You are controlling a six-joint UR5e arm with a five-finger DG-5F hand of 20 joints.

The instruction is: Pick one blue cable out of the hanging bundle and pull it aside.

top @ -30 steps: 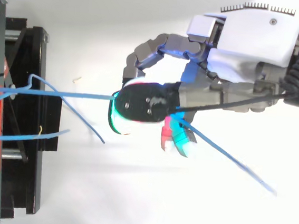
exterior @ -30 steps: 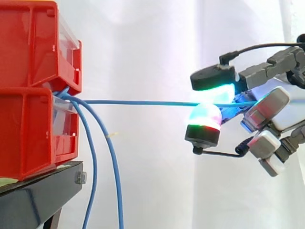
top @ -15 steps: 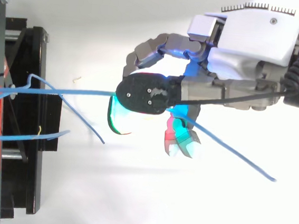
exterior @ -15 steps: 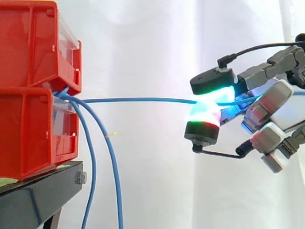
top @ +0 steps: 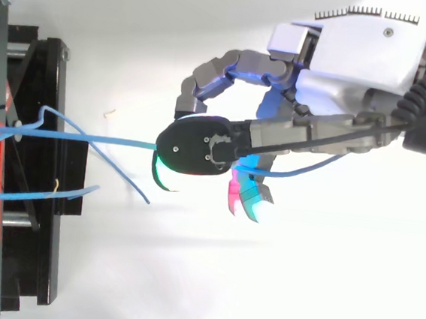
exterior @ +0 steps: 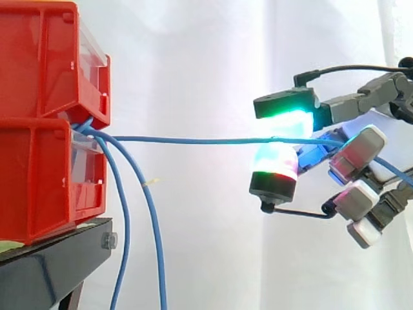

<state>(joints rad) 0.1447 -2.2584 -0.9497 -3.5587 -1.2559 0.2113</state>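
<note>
- As seen from the side, the hand is found at the right, well apart from the red bins, which are stacked on the black stand at the left.
- One blue cable is drawn out from between the two bins and is stretched almost level to the right, across the open space before the white curtain.
- The hand is closed on this cable: its fingers are curled, and the cable is pinched between two glowing pads, one above it and one below.
- Beyond the pads, the cable's free end is carried on to the right past the other fingers; from above it is seen curving beneath the hand.
- The other blue cables are seen hanging from the same gap, down in front of the stand and apart from the hand.
</note>
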